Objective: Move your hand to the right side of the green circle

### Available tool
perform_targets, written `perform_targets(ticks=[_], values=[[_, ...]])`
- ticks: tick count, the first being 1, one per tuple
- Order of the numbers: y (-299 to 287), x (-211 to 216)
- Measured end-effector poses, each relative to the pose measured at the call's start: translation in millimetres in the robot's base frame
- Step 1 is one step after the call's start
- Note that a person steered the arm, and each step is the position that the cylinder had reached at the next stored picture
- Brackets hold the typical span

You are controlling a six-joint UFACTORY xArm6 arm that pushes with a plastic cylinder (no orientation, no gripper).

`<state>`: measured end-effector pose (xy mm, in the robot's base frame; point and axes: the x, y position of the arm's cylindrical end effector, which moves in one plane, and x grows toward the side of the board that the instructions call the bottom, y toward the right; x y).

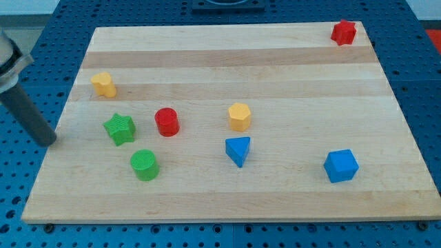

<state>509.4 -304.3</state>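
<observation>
The green circle (145, 165) sits on the wooden board (289, 200) at the lower left. A green star (120, 129) lies just above and left of it. My rod comes in from the view's left edge, and my tip (48, 141) rests just off the board's left edge. The tip is well left of the green circle and left of the green star, touching no block.
A red cylinder (167, 122) stands right of the green star. A yellow block (104, 84) is at the upper left, a yellow hexagon (239, 116) and blue triangle (238, 150) mid-board, a blue cube (341, 166) lower right, a red star (343, 32) top right.
</observation>
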Motion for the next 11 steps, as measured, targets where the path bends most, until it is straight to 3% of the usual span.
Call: perform_targets(ticks=[1,2,3,6,11], values=[[10.8,67.0],[41.2,108.1],[52.5,108.4],[192.2,109.3],[224.2,57.2]])
